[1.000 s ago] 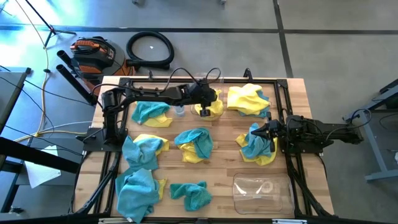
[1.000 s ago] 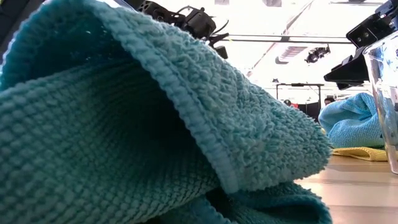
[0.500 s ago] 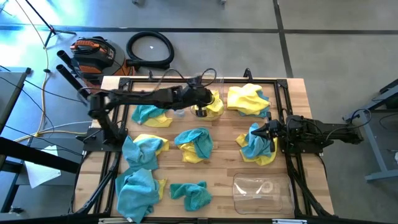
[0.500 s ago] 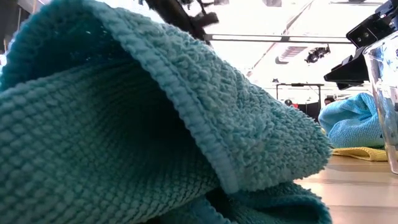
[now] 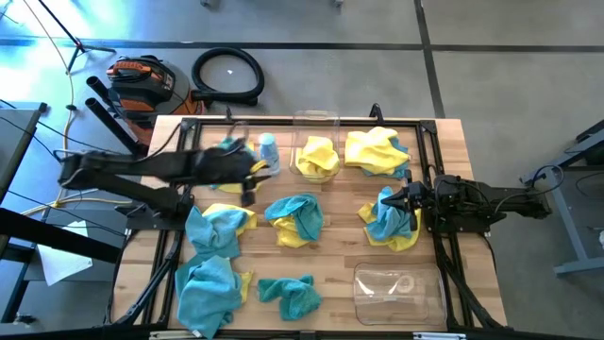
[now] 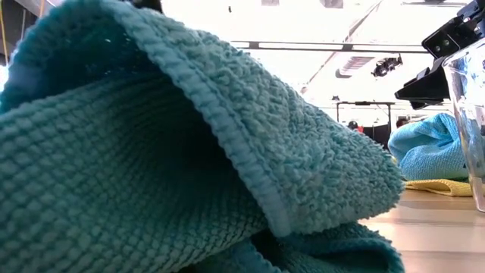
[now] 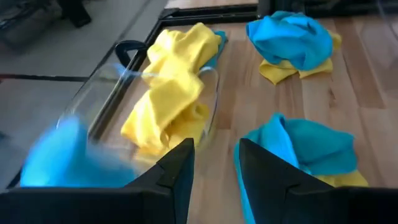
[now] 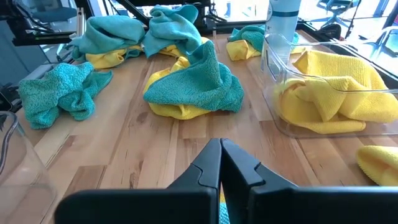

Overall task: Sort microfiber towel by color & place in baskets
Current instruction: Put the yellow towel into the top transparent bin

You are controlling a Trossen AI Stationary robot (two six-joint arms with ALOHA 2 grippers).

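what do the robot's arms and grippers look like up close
Both arms are black, built of jointed tube-like links with thin dark cables along them. The left gripper has two flat, matte black fingers with angular tips. The right gripper has the same dark, wedge-shaped fingers. No markings show.

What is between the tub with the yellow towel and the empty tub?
In the high view, a teal-and-yellow towel pile lies on the table between the tub with the yellow towel at the far edge and the empty tub at the near edge.
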